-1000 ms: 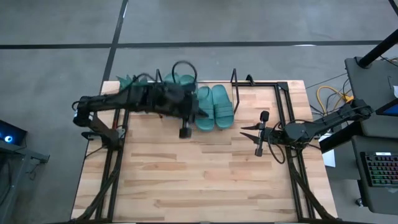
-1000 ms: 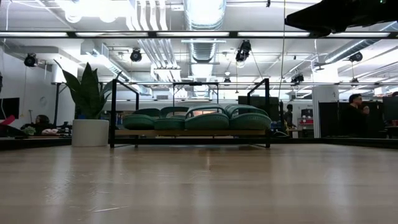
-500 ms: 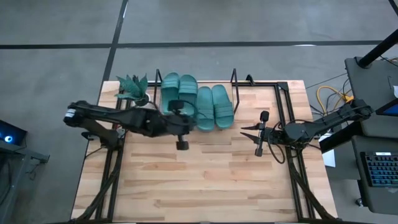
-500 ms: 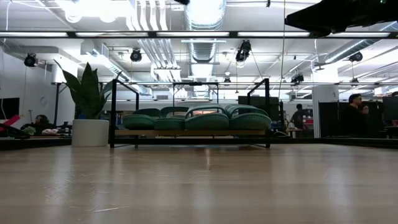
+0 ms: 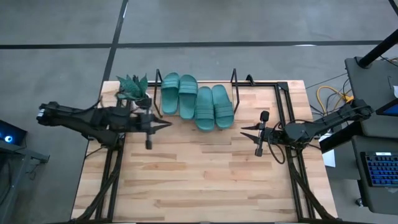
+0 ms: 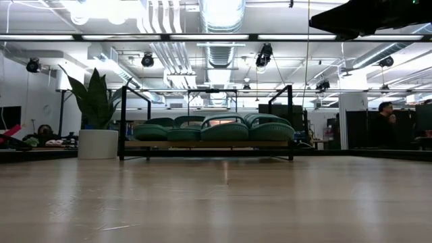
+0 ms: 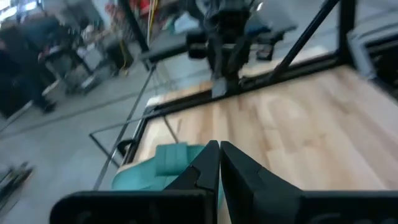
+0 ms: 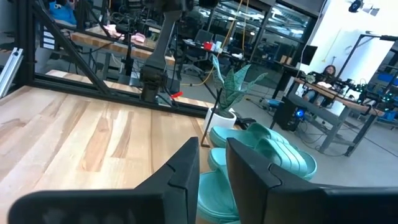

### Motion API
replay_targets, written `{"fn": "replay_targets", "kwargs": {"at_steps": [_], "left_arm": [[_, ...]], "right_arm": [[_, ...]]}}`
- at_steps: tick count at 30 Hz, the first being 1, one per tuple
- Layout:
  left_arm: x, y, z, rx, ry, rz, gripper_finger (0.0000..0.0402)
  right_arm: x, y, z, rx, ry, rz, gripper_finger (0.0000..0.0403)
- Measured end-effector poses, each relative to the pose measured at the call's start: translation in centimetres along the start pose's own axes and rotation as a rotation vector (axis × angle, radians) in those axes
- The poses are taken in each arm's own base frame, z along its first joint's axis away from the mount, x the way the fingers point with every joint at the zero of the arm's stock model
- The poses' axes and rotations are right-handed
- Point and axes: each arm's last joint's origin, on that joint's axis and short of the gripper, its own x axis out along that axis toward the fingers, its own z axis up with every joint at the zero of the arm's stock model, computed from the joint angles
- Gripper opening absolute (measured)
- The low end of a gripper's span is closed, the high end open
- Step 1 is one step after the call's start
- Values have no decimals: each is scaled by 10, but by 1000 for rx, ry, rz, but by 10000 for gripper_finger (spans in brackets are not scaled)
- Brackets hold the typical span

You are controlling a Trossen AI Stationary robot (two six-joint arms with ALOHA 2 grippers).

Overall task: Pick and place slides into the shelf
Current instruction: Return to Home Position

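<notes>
While the left arm is drawing back toward the left edge of the table (image 5: 205, 174), away from the shelf (image 5: 235, 86) it was stretching across a second ago, the left gripper (image 5: 165, 124) is hovering just near-left of the rack. It is sitting close to the potted plant (image 5: 132, 87) and carrying nothing, its fingers pressing together to a hairline in its wrist view. Bearing on the task: no slide is being carried and none is lying loose on the tabletop, so by my judgement the placing is looking finished and only the return to rest is remaining. Right gripper (image 5: 243, 129): waiting at the right side of the table, unmoved over the last second, fingers standing narrowly apart around nothing. Container, shelf: standing at the far edge of the table, left of centre, holding all four slides (image 5: 204, 107). Contents: two slides are lying side by side at the left of the rack, set farther back. Two more are lying side by side at the right, reaching further toward the near side. The low view is showing four teal slide ends in one row on the shelf's light board, close against their neighbours, none tipping off. Potted plant: standing outside the rack, at its left end.
</notes>
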Motion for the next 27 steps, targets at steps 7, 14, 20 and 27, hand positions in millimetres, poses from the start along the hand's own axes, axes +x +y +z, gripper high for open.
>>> {"fn": "replay_targets", "kwargs": {"at_steps": [7, 14, 20, 27], "left_arm": [[-32, -2, -41, -73, -143, -5, 0], [-34, -14, -83, -105, -208, -30, 0], [-42, -15, -99, -123, -235, -25, 0], [-57, -16, -118, -161, -292, -25, 0]], "right_arm": [[0, 0, 0, 0, 0, 0, 72], [0, 0, 0, 0, 0, 0, 76], [0, 0, 0, 0, 0, 0, 68], [0, 0, 0, 4, 2, 0, 75]]}}
